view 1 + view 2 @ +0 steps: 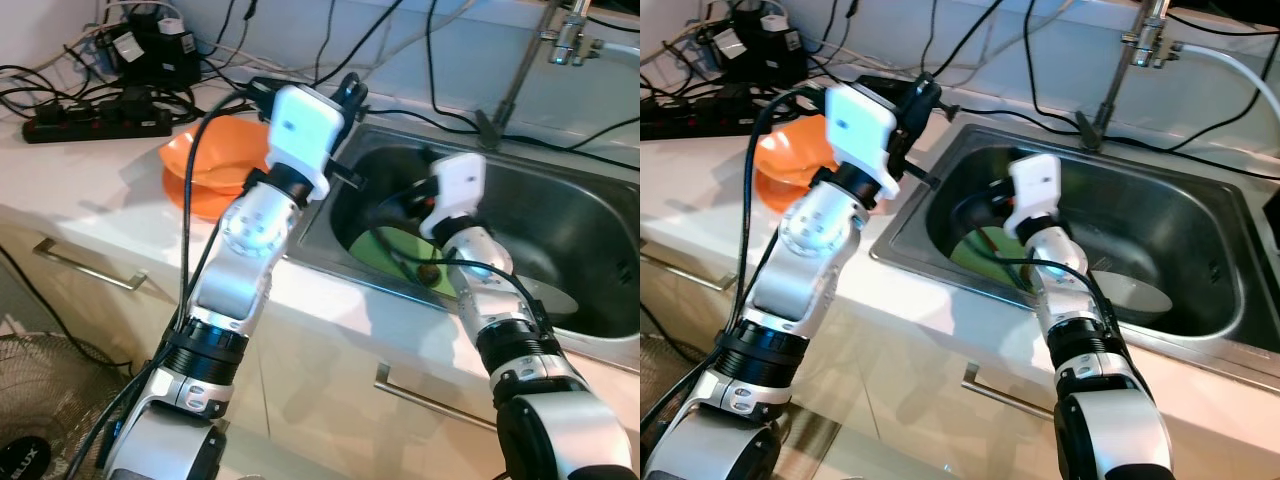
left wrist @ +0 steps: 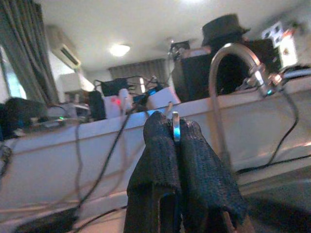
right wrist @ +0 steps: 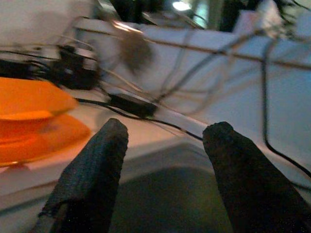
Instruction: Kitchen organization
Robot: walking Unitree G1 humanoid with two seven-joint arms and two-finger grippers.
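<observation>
Landmark: the steel sink (image 1: pixel 590 215).

Left gripper (image 2: pixel 175 127) was raised over the sink's near-left corner, fingers pressed together on a thin metal piece (image 2: pixel 175 130), probably cutlery; too little of it showed to say which kind. The forearm rose steeply from the cabinet front, with the white wrist housing (image 1: pixel 303 128) above the sink rim. The wrist camera looked up past the faucet (image 2: pixel 228 87) and the wall behind the sink into the room.

Right gripper (image 3: pixel 165 141) was above the sink's left half, fingers spread and holding nothing. The arm reached over the front rim, elbow bent, wrist about level over the basin.

In the sink: a green plate (image 1: pixel 385 252) lay on the left floor with a small dark lump (image 1: pixel 428 271) on it, unclear what. A pale round plate (image 1: pixel 1132 292) lay flat further right, nearer the front wall. On the counter just left of the sink sat stacked orange bowls (image 1: pixel 215 165). The power strip (image 1: pixel 95 118) and cables were at the back, left of the sink.

Handling guess:
- Metal piece is light, stiff and slick; the pinch is narrow, so it could twist or slip.
- Plates look rigid, possibly wet and breakable. They lie flat, so take one at the rim, one finger under the edge.
</observation>
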